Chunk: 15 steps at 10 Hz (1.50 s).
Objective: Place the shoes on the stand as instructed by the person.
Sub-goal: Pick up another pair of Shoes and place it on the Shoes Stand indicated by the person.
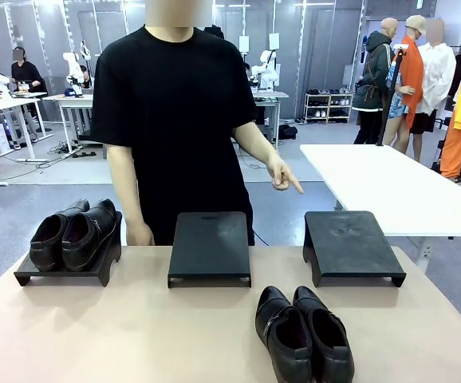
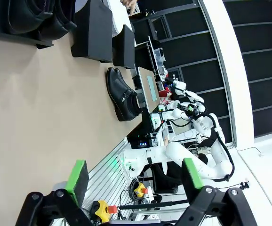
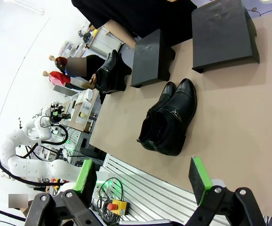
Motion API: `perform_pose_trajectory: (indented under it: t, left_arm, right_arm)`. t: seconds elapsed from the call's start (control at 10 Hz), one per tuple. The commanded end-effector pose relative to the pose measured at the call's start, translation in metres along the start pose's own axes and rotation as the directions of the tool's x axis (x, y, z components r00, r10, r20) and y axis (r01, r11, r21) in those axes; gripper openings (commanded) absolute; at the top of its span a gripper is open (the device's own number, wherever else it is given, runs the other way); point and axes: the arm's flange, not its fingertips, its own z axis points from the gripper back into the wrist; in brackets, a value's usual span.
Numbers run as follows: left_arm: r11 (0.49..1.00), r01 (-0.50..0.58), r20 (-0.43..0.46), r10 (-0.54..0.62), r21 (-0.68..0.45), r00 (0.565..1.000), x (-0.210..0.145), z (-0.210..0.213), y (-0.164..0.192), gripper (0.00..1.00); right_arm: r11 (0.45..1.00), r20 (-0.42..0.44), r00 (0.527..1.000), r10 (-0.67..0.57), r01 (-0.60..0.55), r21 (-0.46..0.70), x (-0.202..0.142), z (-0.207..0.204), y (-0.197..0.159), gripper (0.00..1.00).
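Observation:
One pair of black shoes (image 1: 302, 333) lies on the table near the front, toes away from me; the same pair (image 3: 169, 120) sits ahead of my right gripper (image 3: 143, 176), which is open and empty. A second pair (image 1: 75, 233) rests on the left stand (image 1: 59, 275). The middle stand (image 1: 209, 249) and right stand (image 1: 350, 247) are bare. The person (image 1: 175, 112) in a black T-shirt points a finger (image 1: 290, 182) down toward the right stand. My left gripper (image 2: 133, 175) hangs open above the table, far from the loose pair (image 2: 122, 94).
A white table (image 1: 398, 187) stands behind at the right. Bystanders are in the background. The tan table (image 1: 119, 335) has bare room at the front left.

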Motion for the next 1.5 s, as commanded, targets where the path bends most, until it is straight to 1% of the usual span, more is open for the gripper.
perform_pose_trajectory:
  t: [0.0, 0.3, 0.4, 0.5, 0.7, 0.8, 1.0, 1.2, 1.4]
  left_arm:
    - [1.0, 0.025, 0.009, -0.025, -0.008, 1.0, -0.002, -0.002, -0.002, 1.0]
    - [1.0, 0.025, 0.009, -0.025, -0.008, 1.0, -0.002, -0.002, -0.002, 1.0]
    - [1.0, 0.025, 0.009, -0.025, -0.008, 1.0, -0.002, -0.002, -0.002, 1.0]
    - [1.0, 0.025, 0.009, -0.025, -0.008, 1.0, -0.002, -0.002, -0.002, 1.0]
    - [1.0, 0.025, 0.009, -0.025, -0.008, 1.0, -0.002, -0.002, -0.002, 1.0]
    - [1.0, 0.025, 0.009, -0.025, -0.008, 1.0, -0.002, -0.002, -0.002, 1.0]
    - [1.0, 0.025, 0.009, -0.025, -0.008, 1.0, -0.002, -0.002, -0.002, 1.0]
    - [1.0, 0.025, 0.009, -0.025, -0.008, 1.0, -0.002, -0.002, -0.002, 1.0]
    - [1.0, 0.025, 0.009, -0.025, -0.008, 1.0, -0.002, -0.002, -0.002, 1.0]
  right_arm:
    - [1.0, 0.01, 1.0, 0.02, -0.02, 0.005, 0.0, 0.0, 0.001, 1.0]
    - [1.0, 0.01, 1.0, 0.02, -0.02, 0.005, 0.0, 0.0, 0.001, 1.0]
    - [1.0, 0.0, 1.0, 0.0, 0.0, 0.0, 0.0, 0.0, 0.0, 1.0]
    - [1.0, -0.067, 0.998, 0.009, -0.011, -0.027, 0.009, -0.011, 0.017, 1.0]
    - [0.985, -0.244, 0.97, 0.005, -0.047, -0.167, 0.028, -0.051, 0.064, 1.0]
    - [0.981, -0.337, 0.941, -0.022, -0.044, -0.189, 0.035, -0.076, 0.085, 1.0]
    - [0.944, -0.464, 0.875, -0.142, -0.02, -0.328, 0.042, -0.135, 0.119, 1.0]
    - [0.912, -0.536, 0.822, -0.193, -0.052, -0.408, 0.037, -0.189, 0.138, 1.0]
    - [0.869, -0.559, 0.789, -0.255, -0.066, -0.49, 0.027, -0.247, 0.143, 1.0]
